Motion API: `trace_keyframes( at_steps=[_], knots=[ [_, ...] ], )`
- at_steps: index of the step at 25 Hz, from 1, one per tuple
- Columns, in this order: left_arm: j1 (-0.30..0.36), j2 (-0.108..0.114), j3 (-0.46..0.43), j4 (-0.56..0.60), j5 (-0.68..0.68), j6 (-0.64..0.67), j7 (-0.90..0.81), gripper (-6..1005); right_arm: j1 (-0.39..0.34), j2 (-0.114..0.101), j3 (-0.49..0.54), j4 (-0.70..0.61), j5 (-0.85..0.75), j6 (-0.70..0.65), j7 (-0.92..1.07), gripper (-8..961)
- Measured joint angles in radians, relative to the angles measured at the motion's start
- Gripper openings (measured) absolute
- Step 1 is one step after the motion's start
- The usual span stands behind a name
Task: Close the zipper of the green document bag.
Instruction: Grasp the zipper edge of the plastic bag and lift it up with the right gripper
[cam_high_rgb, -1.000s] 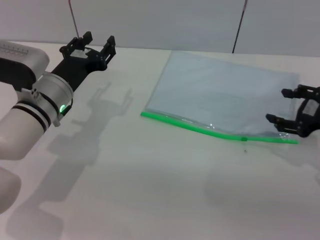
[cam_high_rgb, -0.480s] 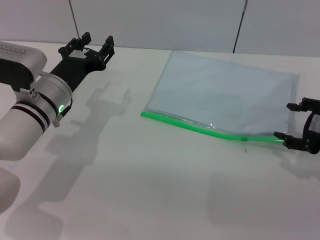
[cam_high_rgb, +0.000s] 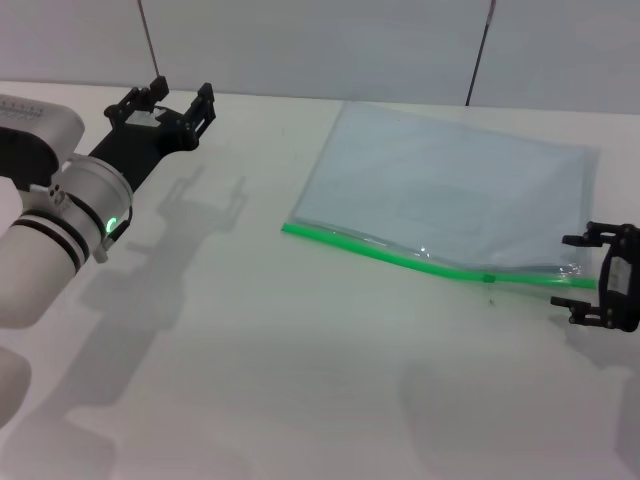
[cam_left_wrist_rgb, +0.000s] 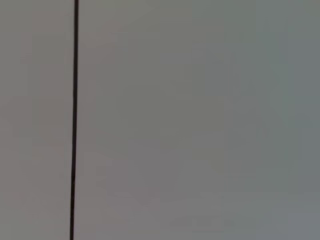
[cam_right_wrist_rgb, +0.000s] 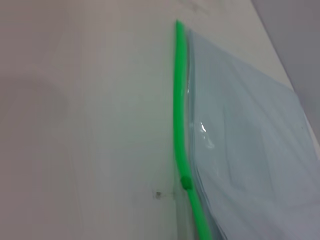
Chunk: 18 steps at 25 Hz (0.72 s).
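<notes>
On the white desk (cam_high_rgb: 300, 360), toward the robot's right and well forward, lies the green document bag (cam_high_rgb: 450, 200), flat, with its long zipper (cam_high_rgb: 420, 260) edge nearest the robot. The strip runs from its left end slantwise to the right corner, with a slight bow along its length. The slider tab (cam_high_rgb: 489, 277) sits on the strip, nearer the right end than the left; the right wrist view shows it as a small darker knot on the strip (cam_right_wrist_rgb: 186, 182).

Handling, as judged: the pouch is thin, limp, light film, likely slippery on the desk, so a pull on the slider would probably drag the whole bag unless one end is held down. The slider is the only sound place to take hold; it is very small and calls for a fine pinch. The corner film beside the strip's end would serve as the hold-down point.

Right end effector (cam_high_rgb: 590, 280): fingers spread apart, holding nothing, low at the bag's right corner, with the strip's end lying at or just between the fingertips. Contact cannot be confirmed. The slider lies near, to its left.

Left end effector (cam_high_rgb: 172, 97): fingers parted, empty, raised at the far left, well apart from the bag.
</notes>
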Motion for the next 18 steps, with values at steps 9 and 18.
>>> trace_keyframes(
  at_steps=[9, 18],
  knots=[
    [0.002, 0.000, -0.003, 0.007, -0.001, 0.001, 0.000, 634, -0.039, 0.000, -0.147, -0.002, -0.054, -0.191, -0.001, 724],
    [0.000, 0.001, -0.003, 0.007, -0.001, 0.001, 0.000, 634, -0.047, -0.002, -0.176, 0.024, -0.052, -0.319, -0.001, 719]
  ],
)
